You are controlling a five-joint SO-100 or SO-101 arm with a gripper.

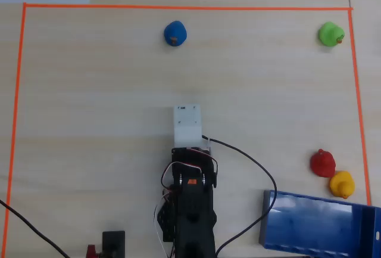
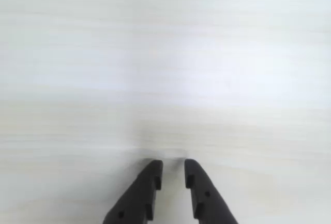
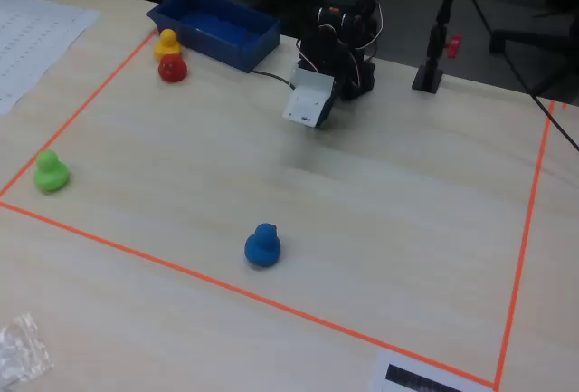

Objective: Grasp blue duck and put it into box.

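In the overhead view, the small rounded royal-blue toy duck (image 1: 174,33) sits near the top edge of the orange-taped area, well apart from the folded black arm at the bottom centre, while the rectangular blue plastic box (image 1: 321,225) lies at the lower right with a red duck (image 1: 322,162) and a yellow duck (image 1: 342,183) just beside it; a green duck (image 1: 330,34) stands in the top right corner. In the wrist view, the black two-finger gripper (image 2: 173,175) hangs over bare pale wood, its jaws nearly together with a thin gap, holding nothing. In the fixed view, the blue duck stands alone near the front tape line and the box looks empty. Nothing is done yet: reach, grasp, carry and drop all remain.
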